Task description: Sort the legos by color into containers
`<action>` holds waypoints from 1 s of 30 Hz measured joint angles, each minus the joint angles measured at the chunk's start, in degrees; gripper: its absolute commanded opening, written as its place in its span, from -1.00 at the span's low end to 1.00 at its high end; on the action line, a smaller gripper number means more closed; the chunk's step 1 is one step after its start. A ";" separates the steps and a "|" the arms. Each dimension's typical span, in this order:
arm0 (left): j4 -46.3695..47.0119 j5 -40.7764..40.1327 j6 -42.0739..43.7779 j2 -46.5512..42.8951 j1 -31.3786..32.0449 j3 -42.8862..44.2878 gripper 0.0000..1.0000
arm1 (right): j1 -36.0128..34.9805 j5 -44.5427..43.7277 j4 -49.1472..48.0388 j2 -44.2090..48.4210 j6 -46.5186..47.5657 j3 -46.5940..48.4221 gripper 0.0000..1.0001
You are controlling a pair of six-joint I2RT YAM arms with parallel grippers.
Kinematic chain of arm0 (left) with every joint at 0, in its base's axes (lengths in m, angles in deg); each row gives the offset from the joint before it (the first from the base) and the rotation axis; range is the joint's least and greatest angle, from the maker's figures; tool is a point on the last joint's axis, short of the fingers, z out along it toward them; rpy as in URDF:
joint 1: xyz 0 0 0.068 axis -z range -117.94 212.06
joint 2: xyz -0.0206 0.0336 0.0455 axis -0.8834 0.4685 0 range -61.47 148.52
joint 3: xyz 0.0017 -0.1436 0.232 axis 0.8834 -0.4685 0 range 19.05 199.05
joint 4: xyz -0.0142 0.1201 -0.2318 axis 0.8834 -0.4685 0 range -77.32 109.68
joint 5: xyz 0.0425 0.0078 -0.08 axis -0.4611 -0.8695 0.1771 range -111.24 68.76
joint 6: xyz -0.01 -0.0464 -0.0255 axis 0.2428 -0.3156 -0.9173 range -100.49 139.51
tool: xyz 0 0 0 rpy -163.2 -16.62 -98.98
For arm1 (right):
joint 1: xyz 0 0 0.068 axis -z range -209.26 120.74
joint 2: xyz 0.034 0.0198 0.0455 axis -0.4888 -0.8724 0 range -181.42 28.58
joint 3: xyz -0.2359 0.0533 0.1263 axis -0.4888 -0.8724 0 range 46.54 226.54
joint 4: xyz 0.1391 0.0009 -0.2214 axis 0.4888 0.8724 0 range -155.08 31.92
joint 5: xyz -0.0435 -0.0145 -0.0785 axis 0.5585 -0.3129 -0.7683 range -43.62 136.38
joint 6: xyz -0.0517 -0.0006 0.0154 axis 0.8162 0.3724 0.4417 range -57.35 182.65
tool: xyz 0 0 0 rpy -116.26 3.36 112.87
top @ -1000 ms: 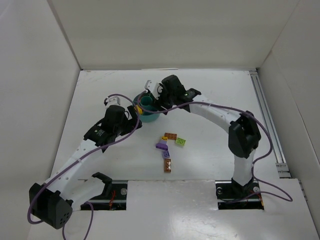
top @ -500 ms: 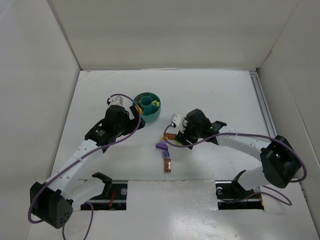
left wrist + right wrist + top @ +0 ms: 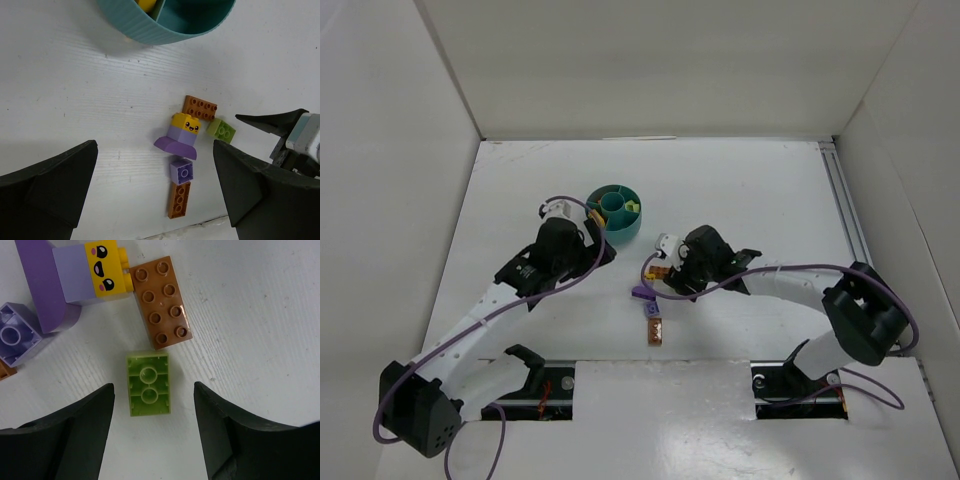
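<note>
Overhead, we find the left gripper just beside the teal dish, on its left and near side, jaws spread as wide as they go and holding nothing. One section of the dish shows a yellow piece.

The loose bricks lie near the dish without touching it, on its near side and a little to its right. Leftmost is a short column running away from the dish. The yellow-faced figure lies on its back, face up, with its head toward the dish and its purple flared base away. Beyond it come the lilac square brick and the second brown brick, whose long axis points away from the dish. To their right the brown eight-stud brick lies studs up against the figure's head, its long axis running crosswise. Rightmost is the lime green brick, just past that brown one on the side away from the dish. It lies hollow underside up, with two round tubes showing.

Everything rests on a white table with fine grain lines, closed in by plain white panels behind the dish and to both sides.

The right gripper hangs over the lime green brick with its jaws open. We see one dark finger on either side, the brick's long axis parallel to them, and a strip of bare table between brick and finger on each side.
</note>
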 measured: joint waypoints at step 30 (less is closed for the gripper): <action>-2.12 -5.46 0.44 1.01 -2.56 2.47 0.99 | 1.75 0.31 6.71 -14.71 3.28 38.42 -0.52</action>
